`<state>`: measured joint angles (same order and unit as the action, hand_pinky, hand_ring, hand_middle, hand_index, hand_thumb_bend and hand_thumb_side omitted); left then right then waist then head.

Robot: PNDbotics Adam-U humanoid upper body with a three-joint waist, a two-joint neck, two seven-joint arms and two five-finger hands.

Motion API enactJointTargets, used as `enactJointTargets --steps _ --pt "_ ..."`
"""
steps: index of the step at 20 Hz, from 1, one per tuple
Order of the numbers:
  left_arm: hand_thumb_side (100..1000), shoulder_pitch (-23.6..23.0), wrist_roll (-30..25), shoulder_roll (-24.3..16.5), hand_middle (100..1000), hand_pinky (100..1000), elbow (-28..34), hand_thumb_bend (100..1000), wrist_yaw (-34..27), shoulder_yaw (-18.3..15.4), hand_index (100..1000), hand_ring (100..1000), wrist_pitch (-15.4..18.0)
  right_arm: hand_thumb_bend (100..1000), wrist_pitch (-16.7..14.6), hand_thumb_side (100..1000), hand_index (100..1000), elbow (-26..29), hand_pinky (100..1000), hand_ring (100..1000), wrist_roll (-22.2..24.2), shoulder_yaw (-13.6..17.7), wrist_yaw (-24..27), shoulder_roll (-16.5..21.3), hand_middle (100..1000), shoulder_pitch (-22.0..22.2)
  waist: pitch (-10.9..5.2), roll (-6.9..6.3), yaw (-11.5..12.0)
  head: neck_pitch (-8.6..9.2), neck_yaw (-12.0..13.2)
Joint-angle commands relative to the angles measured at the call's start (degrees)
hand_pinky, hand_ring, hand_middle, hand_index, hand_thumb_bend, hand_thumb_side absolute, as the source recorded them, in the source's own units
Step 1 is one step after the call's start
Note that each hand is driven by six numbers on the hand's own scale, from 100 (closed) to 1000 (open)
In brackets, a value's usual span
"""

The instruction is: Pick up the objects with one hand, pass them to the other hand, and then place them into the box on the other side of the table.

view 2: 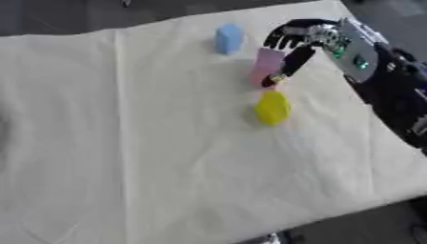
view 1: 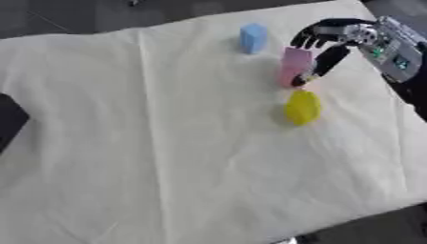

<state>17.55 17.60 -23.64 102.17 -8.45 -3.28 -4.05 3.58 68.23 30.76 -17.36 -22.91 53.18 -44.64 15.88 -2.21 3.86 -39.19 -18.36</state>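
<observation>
On the cloth-covered table [view 1: 125,143], the right hand [view 1: 330,40] had its open fingers and thumb at an upright pink block [view 1: 293,66], between a blue block [view 1: 253,38] and a yellow object [view 1: 303,107].

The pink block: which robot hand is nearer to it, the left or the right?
The right. The right robot hand is at the pink block, with fingers over its top and the thumb down its side. The left robot hand shows in neither view.
</observation>
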Motion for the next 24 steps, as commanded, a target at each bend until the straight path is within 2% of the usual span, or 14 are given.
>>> enactJointTargets --steps 1,15,24 --pt "764 0.19 -0.17 -1.26 698 737 0.82 236 0.03 -0.1 792 816 0.04 685 -0.11 335 866 0.02 868 863 0.28 0.41 -0.8 1.37 809 -0.66 -1.65 0.11 -0.1 0.18 -0.36" --pt "768 -0.02 -0.34 -1.09 698 737 0.66 233 -0.04 -0.05 792 816 -0.01 683 -0.29 356 822 -0.73 863 837 1.19 0.27 -2.03 0.91 762 -0.43 -1.57 0.01 -0.27 0.15 -0.54" --pt "772 -0.17 -0.38 -0.95 698 738 0.64 230 -0.05 -0.03 791 816 -0.04 639 0.64 381 795 -0.85 858 813 0.13 0.07 -1.27 0.6 717 -0.16 -1.42 0.0 -0.3 0.02 -0.62"
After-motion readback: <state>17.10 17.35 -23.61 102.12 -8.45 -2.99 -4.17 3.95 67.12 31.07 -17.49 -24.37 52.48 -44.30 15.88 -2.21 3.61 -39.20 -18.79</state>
